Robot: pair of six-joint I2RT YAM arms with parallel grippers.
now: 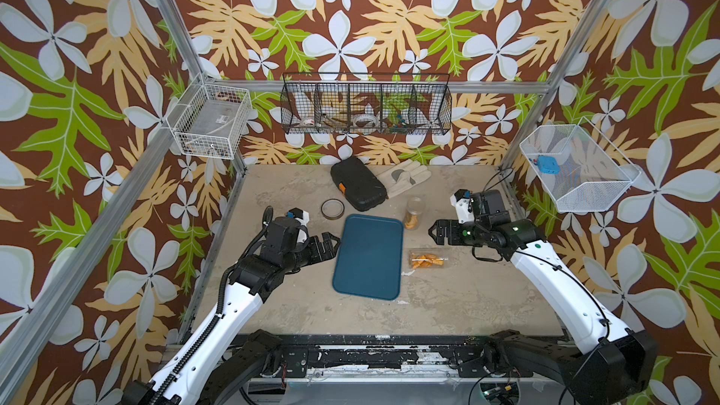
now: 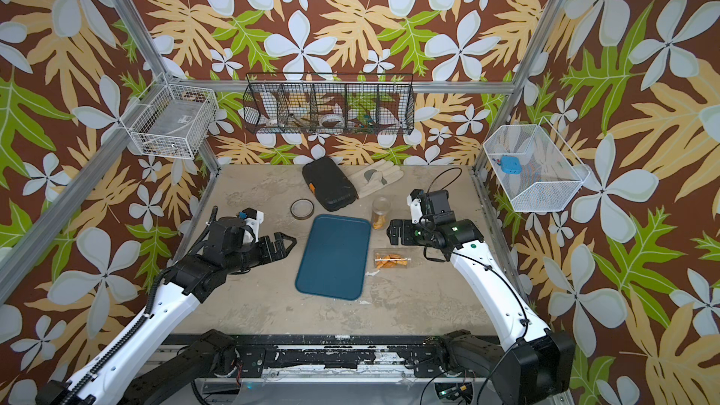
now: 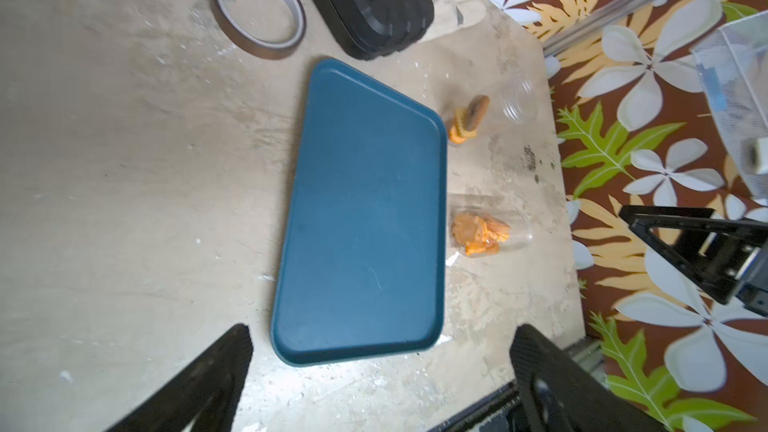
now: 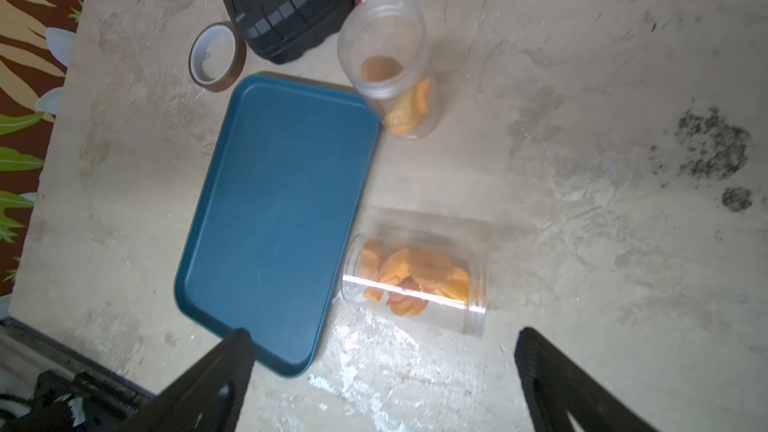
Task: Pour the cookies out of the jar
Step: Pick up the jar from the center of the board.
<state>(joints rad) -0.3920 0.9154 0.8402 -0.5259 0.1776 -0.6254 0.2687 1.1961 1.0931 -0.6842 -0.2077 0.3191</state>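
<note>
Two arms [image 1: 237, 301] [image 1: 557, 286], jaws spread, one blue tray [image 1: 368, 259], two cookie jars [image 1: 413, 214] [image 1: 427, 259], one toppled

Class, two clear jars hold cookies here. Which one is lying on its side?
The jar nearer the robot, beside the blue tray, lies on its side; the farther jar stands upright, mouth open.

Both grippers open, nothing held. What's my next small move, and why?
Probably lower the right gripper onto the lying jar: it sits just ahead of the open jaws, cookies inside, beside the blue tray.
</note>
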